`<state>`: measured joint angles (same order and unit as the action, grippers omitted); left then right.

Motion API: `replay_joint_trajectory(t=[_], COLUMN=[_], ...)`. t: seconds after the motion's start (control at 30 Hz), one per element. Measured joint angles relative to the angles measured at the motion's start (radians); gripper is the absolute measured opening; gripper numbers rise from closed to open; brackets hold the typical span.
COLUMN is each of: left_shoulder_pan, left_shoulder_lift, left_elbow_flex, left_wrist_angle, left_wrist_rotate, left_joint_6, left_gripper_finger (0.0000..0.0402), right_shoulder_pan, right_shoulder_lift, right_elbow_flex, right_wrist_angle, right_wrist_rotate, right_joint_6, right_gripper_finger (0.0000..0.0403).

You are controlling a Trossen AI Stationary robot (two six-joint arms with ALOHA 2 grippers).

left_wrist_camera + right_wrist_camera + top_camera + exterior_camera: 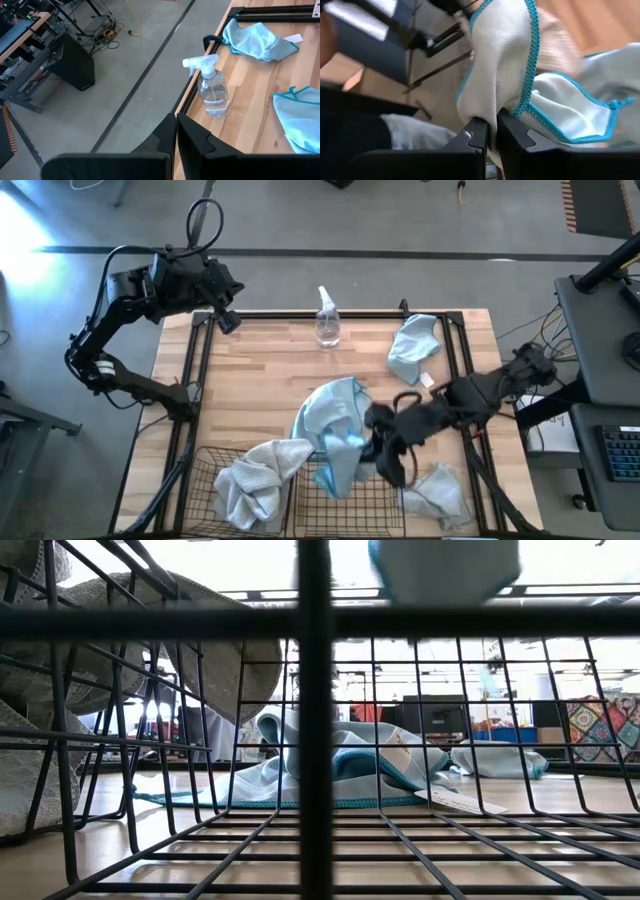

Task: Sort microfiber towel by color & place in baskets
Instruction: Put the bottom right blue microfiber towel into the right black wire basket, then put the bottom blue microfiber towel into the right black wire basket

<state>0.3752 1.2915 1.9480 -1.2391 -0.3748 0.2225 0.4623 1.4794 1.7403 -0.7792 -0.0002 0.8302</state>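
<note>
From above: the right gripper (378, 442) is over the table's near middle, just beyond the right-hand wire basket (368, 502), and it has a light blue towel (335, 425) in its grip. The cloth hangs in the air above the basket. The left-hand wire basket (205, 480) sits beside it, with a pale grey-white towel (255, 477) heaped in it and spilling over the shared edge. Another grey-white towel (440, 490) lies on the table just right of the right-hand basket. A second blue towel (412, 347) lies at the far right corner. A clear spray bottle (327, 320) stands at the far edge. The left gripper (228, 320) hangs at the table's far left corner, well apart from both baskets.

Low view now, looking out through the basket mesh (315, 720): grey-white cloth (30, 770) is piled against the wire on one side, and a separate blue towel (340, 765) lies folded on the wood beyond the mesh.

Left wrist: the fingers (192, 137) are pressed together with nothing between them, spray bottle (212, 85) and blue towel (255, 37) ahead.

Right wrist: the fingers (480, 132) are clamped tight on a fold of teal-edged blue towel (505, 65).
</note>
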Motion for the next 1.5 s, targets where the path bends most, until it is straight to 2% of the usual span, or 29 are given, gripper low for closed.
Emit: replay_joint_trajectory(t=[0.3, 0.57, 0.9, 1.33, 1.4, 1.5], left_shoulder_pan=[0.000, 0.000, 0.000, 0.000, 0.000, 0.000], left_shoulder_lift=[0.000, 0.000, 0.000, 0.003, 0.004, 0.005], left_elbow_flex=[0.000, 0.000, 0.000, 0.000, 0.000, 0.000], left_wrist_angle=[0.000, -0.004, -0.005, -0.002, -0.002, -0.002], left_wrist_rotate=[0.000, 0.000, 0.000, 0.000, 0.000, 0.001], left_joint_6=[-0.023, -0.052, -0.041, -0.064, -0.082, -0.101], left_gripper_finger=[0.0000, 0.0000, 0.0000, 0.0000, 0.0000, 0.0000], right_shoulder_pan=[0.101, 0.096, 0.085, 0.080, 0.074, 0.062], right_shoulder_lift=[0.175, 0.276, 0.336, 0.328, 0.329, 0.334], right_elbow_flex=[0.238, 0.373, 0.382, 0.382, 0.382, 0.382], right_wrist_angle=[-0.019, -0.297, -0.526, -0.541, -0.568, -0.602], right_wrist_rotate=[0.001, 0.053, 0.044, 0.021, 0.033, 0.106], right_joint_6=[-0.087, -0.098, 0.039, 0.021, 0.004, -0.019], right_gripper_finger=[0.0022, 0.0022, 0.0033, 0.0137, 0.0145, 0.0150])
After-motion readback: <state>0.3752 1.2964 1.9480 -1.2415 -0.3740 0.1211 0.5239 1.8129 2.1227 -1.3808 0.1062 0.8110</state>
